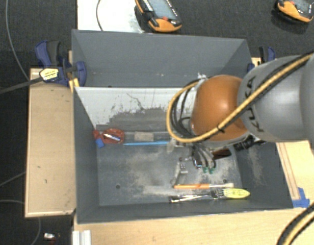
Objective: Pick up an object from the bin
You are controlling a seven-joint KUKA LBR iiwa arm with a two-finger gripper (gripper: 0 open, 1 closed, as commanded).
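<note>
Things are spread thinly over the scuffed floor of the bin [157,60]. At the left, near the foot of the back wall, a red lump [112,135] with a blue tip is seen. From it a blue rod [147,143] is stretched rightward, and a grey block [144,136] lies just behind the rod. Right of centre, the jaws are hung low beneath the orange cover [218,108], over bare floor just behind an orange pen [195,187]. Whether the jaws are open or closed cannot be told, nor whether anything is held in them. The pen is laid along the front wall, with a thin dark stick [190,198] just in front of it and a yellow piece [238,193] at its right end. The arm [284,101] is reached in from the right.
</note>
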